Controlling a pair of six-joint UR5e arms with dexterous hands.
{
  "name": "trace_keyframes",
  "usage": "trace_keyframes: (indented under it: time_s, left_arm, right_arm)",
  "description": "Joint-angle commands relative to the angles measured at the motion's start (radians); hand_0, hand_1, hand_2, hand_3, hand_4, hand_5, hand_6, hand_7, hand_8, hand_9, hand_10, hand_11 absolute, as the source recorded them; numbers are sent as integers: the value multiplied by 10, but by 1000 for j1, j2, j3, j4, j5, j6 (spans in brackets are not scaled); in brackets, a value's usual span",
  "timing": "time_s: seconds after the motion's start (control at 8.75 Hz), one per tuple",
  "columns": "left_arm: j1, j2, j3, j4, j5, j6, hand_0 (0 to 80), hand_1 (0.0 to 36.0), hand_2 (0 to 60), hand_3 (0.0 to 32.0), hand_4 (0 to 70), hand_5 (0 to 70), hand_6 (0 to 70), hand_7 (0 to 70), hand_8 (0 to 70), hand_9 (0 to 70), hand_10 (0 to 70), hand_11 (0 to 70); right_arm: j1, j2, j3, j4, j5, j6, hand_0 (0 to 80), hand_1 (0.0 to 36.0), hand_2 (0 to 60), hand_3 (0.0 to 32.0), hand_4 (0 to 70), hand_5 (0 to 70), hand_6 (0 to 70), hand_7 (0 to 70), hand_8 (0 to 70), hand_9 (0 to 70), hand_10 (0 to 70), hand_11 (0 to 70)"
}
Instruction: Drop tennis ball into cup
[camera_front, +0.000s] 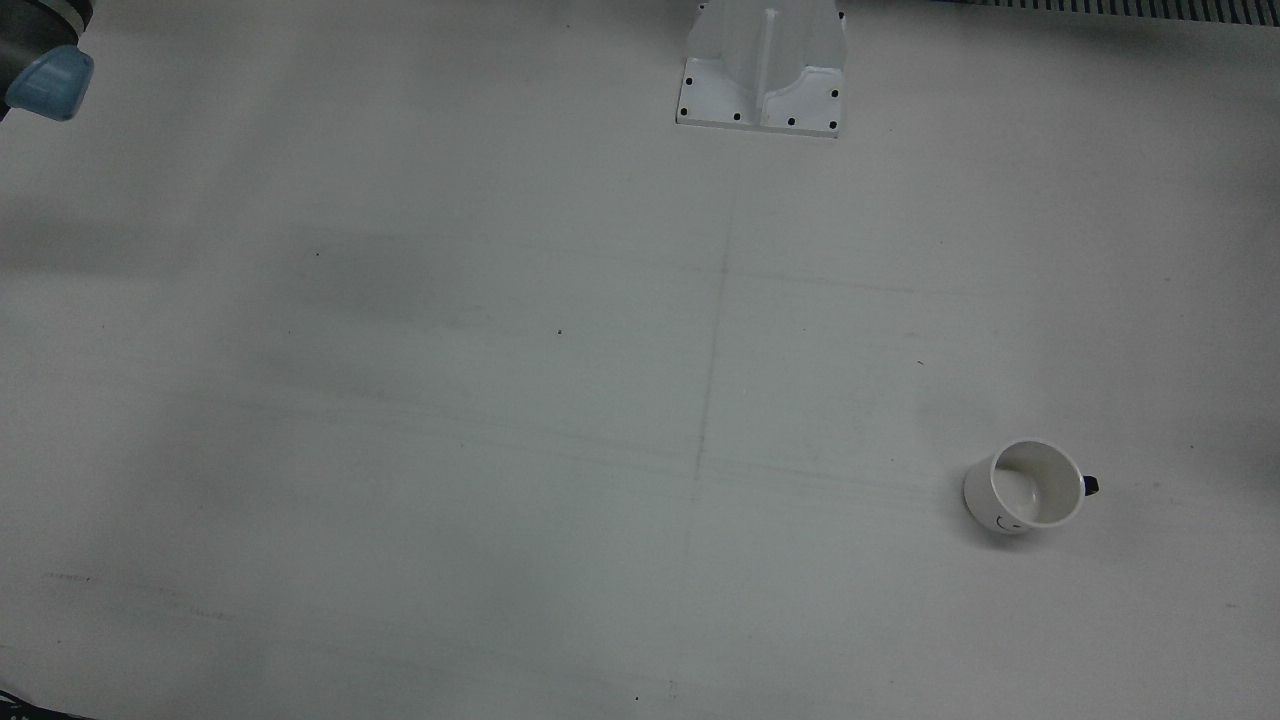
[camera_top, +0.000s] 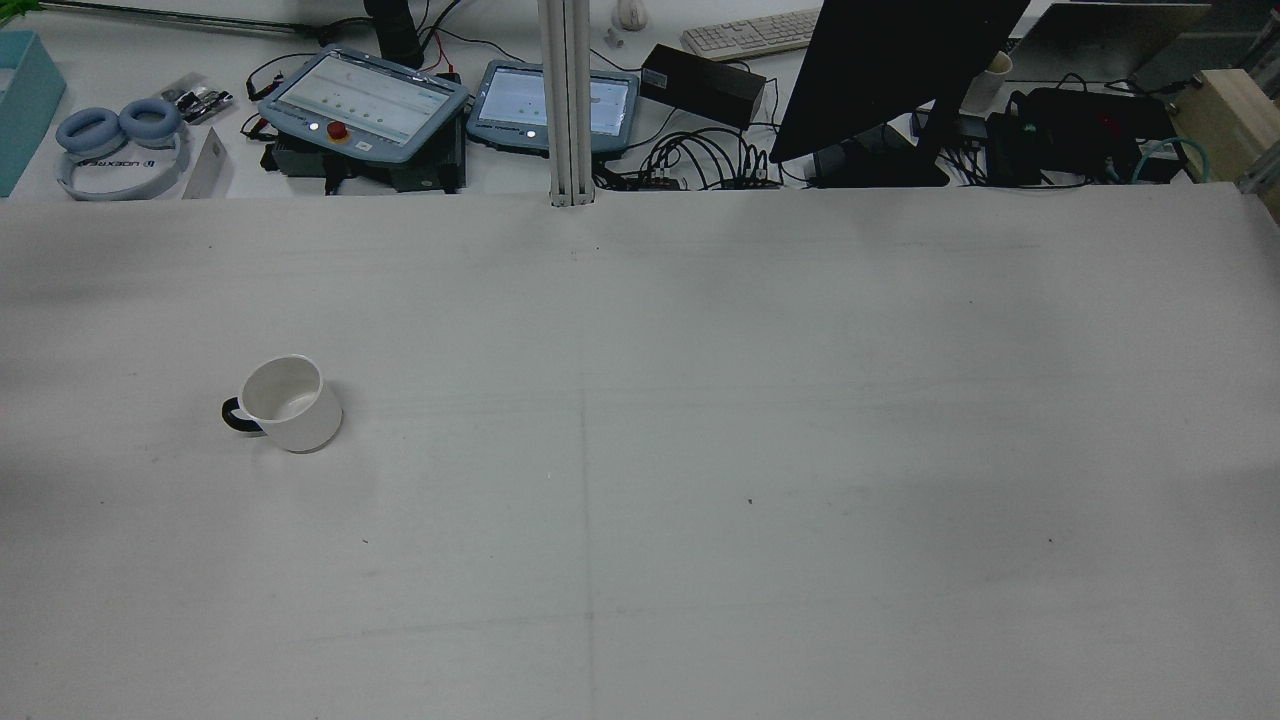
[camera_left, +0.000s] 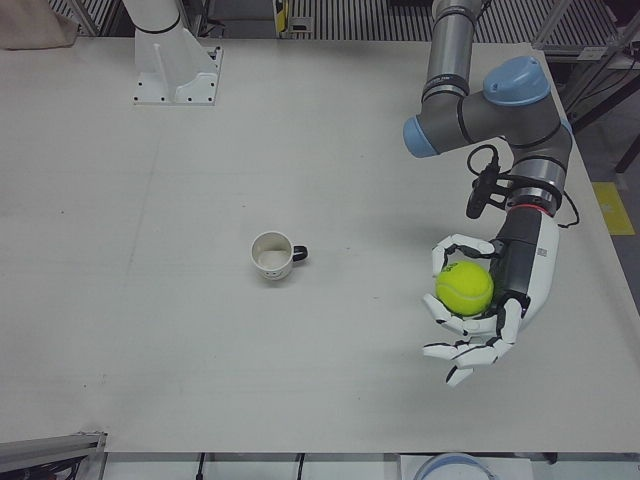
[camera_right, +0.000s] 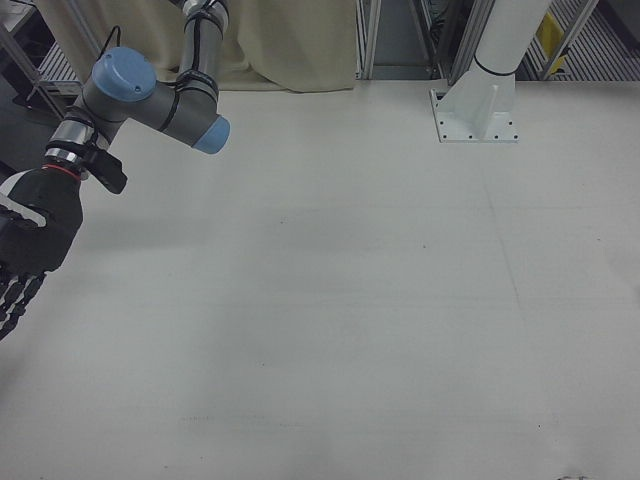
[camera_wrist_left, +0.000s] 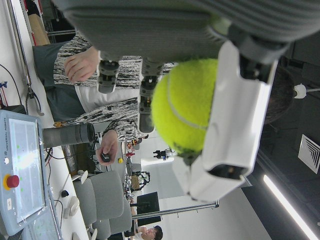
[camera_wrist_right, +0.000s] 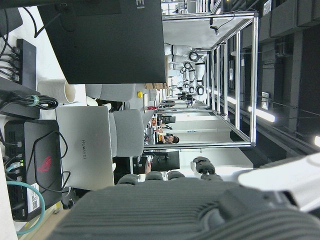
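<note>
Left-front view: my left hand (camera_left: 478, 310) fingers (camera_left: 452, 245) curl round the tennis ball (camera_left: 464, 288), cradling it palm-side, above the table (camera_left: 200, 380). The cup (camera_left: 271, 255) stands upright well apart, toward the table's middle, handle pointing at my hand. My right hand (camera_right: 22, 255) hangs at the table's edge, fingers mostly out of frame; cannot tell their state.

Beyond the far edge of the white table (camera_top: 700, 350), two teach pendants (camera_top: 362, 103) lay side by side. Left of them sat blue headphones (camera_top: 118, 130); right of them stood a black monitor (camera_top: 890, 70), with a keyboard (camera_top: 745, 35) behind.
</note>
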Motion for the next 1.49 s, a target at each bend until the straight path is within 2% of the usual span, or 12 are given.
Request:
trace_keyframes:
  time_s: [0.0,0.11,0.23,0.34,0.46,0.57,0.69,0.8,0.91,1.03,1.26,1.37]
  left_arm:
    - [8,109,-140,4,3,3,800,360,600,150,34,261,593,516,286,269,71,148]
    - [23,165,-214,13,7,8,800,360,600,142,47,276,645,507,298,269,71,149]
    - [88,209,-274,26,7,5,800,360,600,140,57,305,700,484,318,265,73,150]
    - [138,214,-294,33,7,9,800,360,600,138,60,275,648,521,299,274,72,150]
    - [217,213,-314,39,1,14,800,360,600,144,49,289,698,503,310,273,74,152]
    - [297,204,-326,56,-13,18,800,360,600,148,38,288,697,499,308,271,75,153]
    - [375,185,-325,62,-57,61,800,360,600,154,26,257,593,518,287,275,77,155]
    - [459,175,-317,64,-109,81,800,360,600,150,35,268,643,496,296,268,79,156]
    - [522,164,-307,69,-140,92,800,360,600,150,31,260,617,504,291,271,81,160]
    - [532,149,-302,73,-142,142,800,360,600,140,34,278,695,480,305,265,81,159]
    - [534,144,-285,84,-142,190,800,360,600,140,17,290,700,455,316,258,78,153]
    - [534,144,-265,84,-142,196,800,360,600,156,0,236,558,494,276,263,74,147]
  right_arm:
    - [0,0,0,0,0,0,0,0,0,0,0,0,0,0,0,0,0,0]
    - [0,-1,2,0,0,0,0,0,0,0,0,0,0,0,0,0,0,0]
    - [0,0,2,0,0,0,0,0,0,0,0,0,0,0,0,0,0,0]
    - [0,-1,2,0,0,0,0,0,0,0,0,0,0,0,0,0,0,0]
    - [0,0,2,0,0,0,0,0,0,0,0,0,0,0,0,0,0,0]
    - [0,0,2,0,0,0,0,0,0,0,0,0,0,0,0,0,0,0]
    - [0,0,2,0,0,0,0,0,0,0,0,0,0,0,0,0,0,0]
    - [0,0,2,0,0,0,0,0,0,0,0,0,0,0,0,0,0,0]
    - [0,0,2,0,0,0,0,0,0,0,0,0,0,0,0,0,0,0]
    - [0,-1,2,0,0,0,0,0,0,0,0,0,0,0,0,0,0,0]
    - [0,0,0,0,0,0,0,0,0,0,0,0,0,0,0,0,0,0]
    - [0,-1,0,0,0,0,0,0,0,0,0,0,0,0,0,0,0,0]
